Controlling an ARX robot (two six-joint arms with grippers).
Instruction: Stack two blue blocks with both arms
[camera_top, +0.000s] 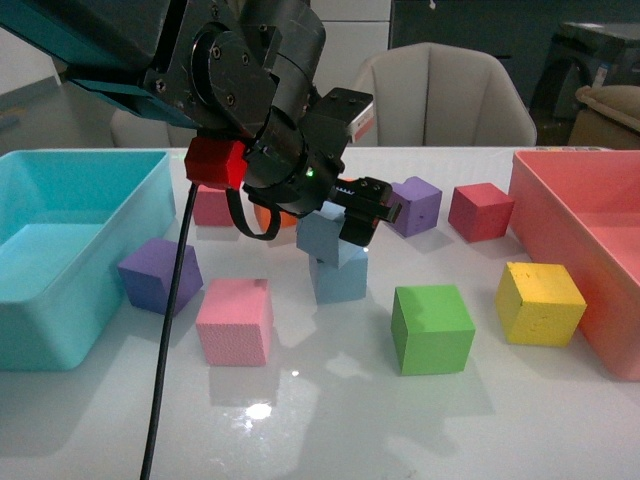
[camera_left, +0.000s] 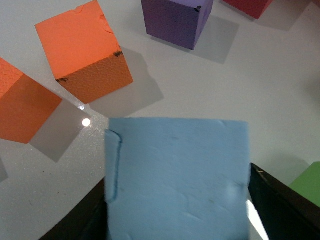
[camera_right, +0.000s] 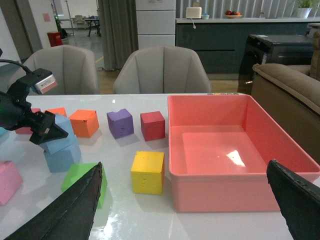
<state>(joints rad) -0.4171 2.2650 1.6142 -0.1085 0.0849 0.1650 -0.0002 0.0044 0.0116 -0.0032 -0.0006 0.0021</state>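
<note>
Just left of the centre of the front view, the left gripper (camera_top: 362, 218) is closed on the upper blue block (camera_top: 320, 238). This block sits tilted and slightly off-square on top of the lower blue block (camera_top: 338, 279), which stands on the white table (camera_top: 330, 420). In the left wrist view the held block fills the lower middle of the frame, with a black finger (camera_left: 282, 207) pressed to each side of it. An orange cube (camera_left: 82, 50) lies at the upper left of that view. A small white and red label (camera_top: 366, 116) is fixed to the arm above the gripper, but its writing is too small to read. The right gripper (camera_right: 185, 172) hangs wide open with nothing between its fingers, well apart from the stack, in front of the pink bin (camera_right: 220, 180). Around the stack in the front view are a pink cube (camera_top: 235, 320) at lower left, a green cube (camera_top: 432, 328) at lower right, a yellow cube (camera_top: 540, 303) further right, and a turquoise bin (camera_top: 60, 290) at the left edge.
</note>
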